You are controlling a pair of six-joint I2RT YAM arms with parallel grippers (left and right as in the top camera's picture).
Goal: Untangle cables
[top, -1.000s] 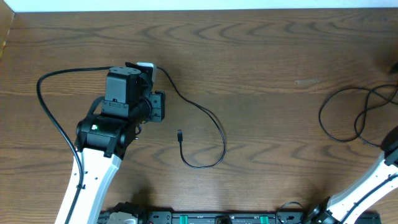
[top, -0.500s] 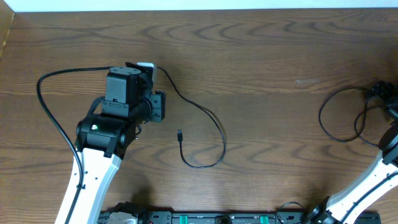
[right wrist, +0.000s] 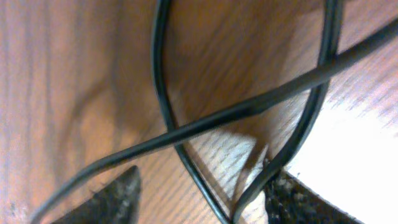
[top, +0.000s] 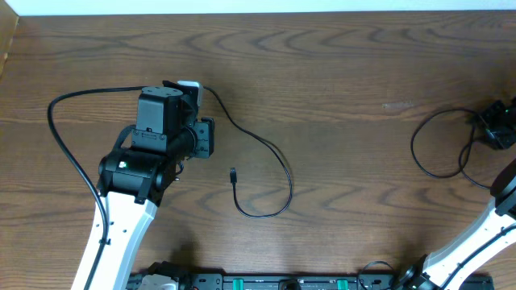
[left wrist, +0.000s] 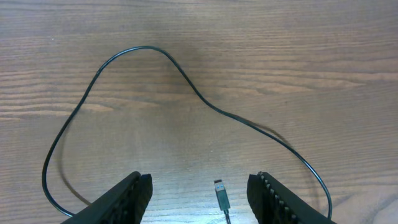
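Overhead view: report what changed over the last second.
The right gripper came in from the right edge and down onto the looped black cable, whose loops shifted slightly. Its fingers straddle the strands and no grip is evident. The left gripper, the other black cable and its plug stayed put.

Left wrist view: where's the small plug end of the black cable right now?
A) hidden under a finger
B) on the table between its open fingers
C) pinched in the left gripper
B: the plug lies on the table between the spread fingers of the left gripper, touching neither.
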